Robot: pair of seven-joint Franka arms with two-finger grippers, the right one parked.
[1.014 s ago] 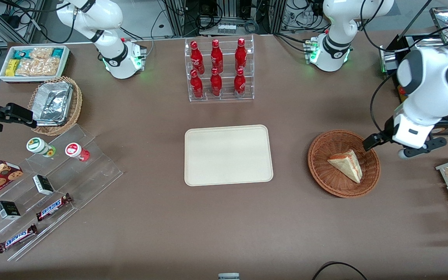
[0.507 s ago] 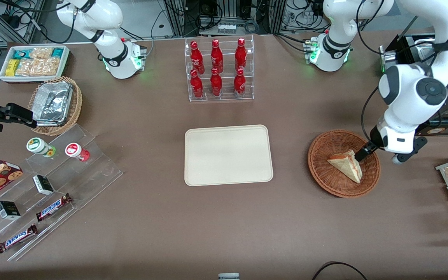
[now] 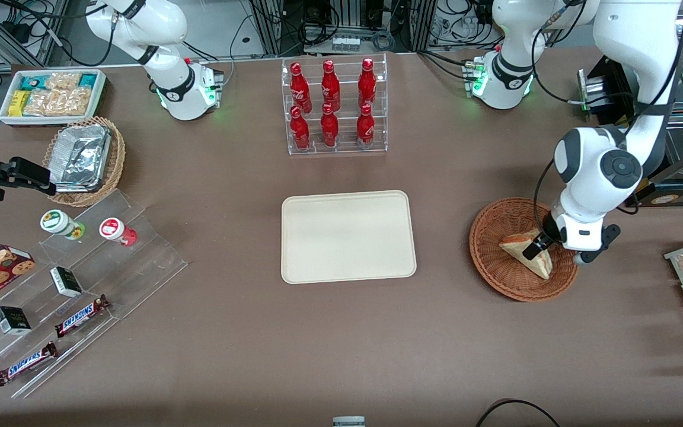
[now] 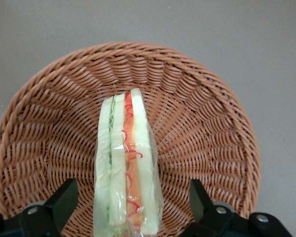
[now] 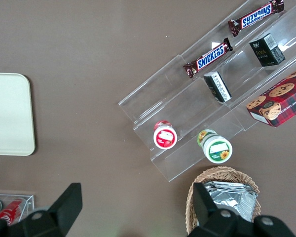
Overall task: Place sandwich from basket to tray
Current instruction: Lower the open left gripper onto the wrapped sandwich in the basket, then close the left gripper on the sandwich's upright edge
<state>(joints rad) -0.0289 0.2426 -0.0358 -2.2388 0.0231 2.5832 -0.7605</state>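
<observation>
Brown tabletop: the gripper (image 4: 130, 210), jaws spread wide, straddles the sandwich (image 4: 126, 168) in its basket (image 4: 207, 128); the tray (image 3: 347, 236) nearby awaits delivery.

reddish-brown woven basket (image 4: 202, 123), cream tray (image 3: 347, 236)

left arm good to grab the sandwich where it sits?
Likely yes: the pincer is open over the basket, fingers straddling the upright sandwich, nothing between.
</observation>
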